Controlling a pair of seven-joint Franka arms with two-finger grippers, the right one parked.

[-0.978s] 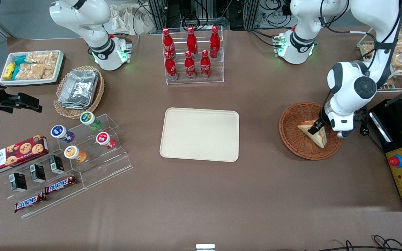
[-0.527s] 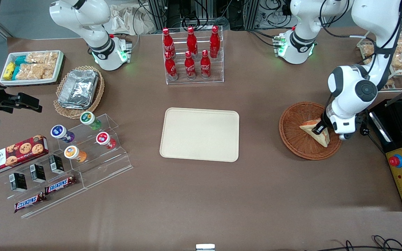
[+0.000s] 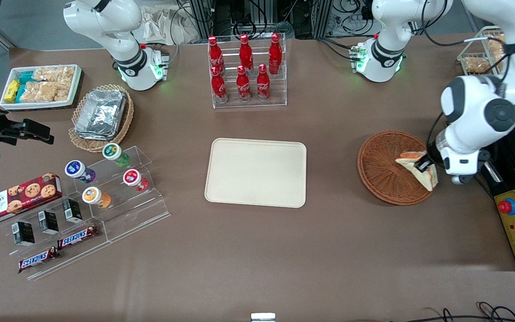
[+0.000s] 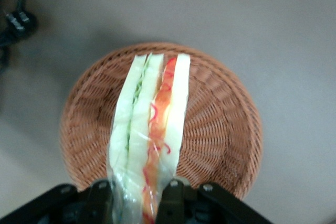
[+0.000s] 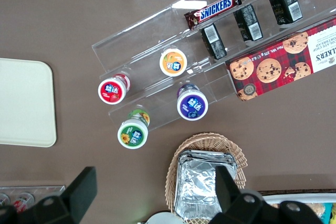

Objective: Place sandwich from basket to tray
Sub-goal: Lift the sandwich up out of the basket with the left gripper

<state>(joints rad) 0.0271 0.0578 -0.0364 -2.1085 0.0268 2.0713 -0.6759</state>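
snack tray (image 3: 75, 87): white, holding packets, toward the parked arm's end of the table.
tan basket (image 3: 123, 125): holds silver foil packets (image 3: 101, 112), just nearer the front camera than the snack tray.
acrylic steps (image 3: 150, 203): carry four small cups, a cookie box (image 3: 18, 198) and two snickers bars.
bottle rack (image 3: 248, 71): six red cola bottles, farther from the front camera than the tray.
tray (image 3: 256, 172): cream rectangle at mid-table, nothing on it.
basket (image 3: 380, 172): reddish-brown wicker, toward the working arm's end, well apart from the tray.
sandwich (image 3: 418, 167): lifted above the basket's rim, hanging point-down with its cut edge showing a red-orange stripe; the wrist view shows it (image 4: 152, 124) clear of the basket floor (image 4: 220, 129).
gripper (image 3: 423, 166): clamped on the sandwich, fingers (image 4: 170, 195) pressing its two faces, over the basket's edge nearest the working arm.
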